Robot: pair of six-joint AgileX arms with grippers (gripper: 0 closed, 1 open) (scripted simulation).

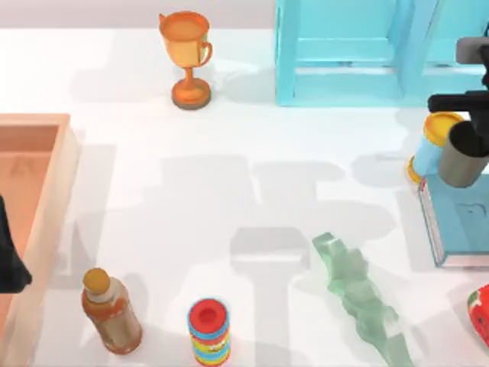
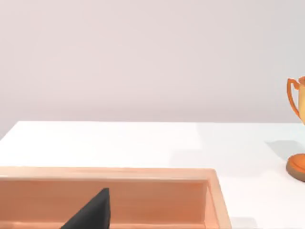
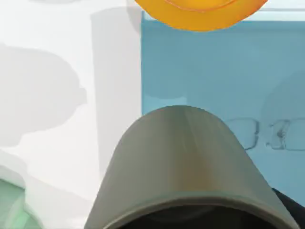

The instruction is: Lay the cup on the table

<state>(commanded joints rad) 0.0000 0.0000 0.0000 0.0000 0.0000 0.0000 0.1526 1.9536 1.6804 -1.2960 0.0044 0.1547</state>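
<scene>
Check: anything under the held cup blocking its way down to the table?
Yes. The cup, held up by the right gripper, hangs over a blue book, with the yellow-lidded can alongside. Bare table lies to their left.

The olive-grey cup (image 3: pixel 186 162) looms close to the camera, its dark mouth turned toward the lens and its rounded side rising over a blue book (image 3: pixel 228 71). The book's cover bears a faint drawing of spectacles (image 3: pixel 267 133) just beside the cup. Beyond the cup, at the book's far edge, sits the yellow lid (image 3: pixel 200 12) of a can. The white counter (image 3: pixel 57 95) lies alongside the book, crossed by grey shadows. A pale green translucent object (image 3: pixel 14 212) shows near the cup's rim, on the counter.
</scene>
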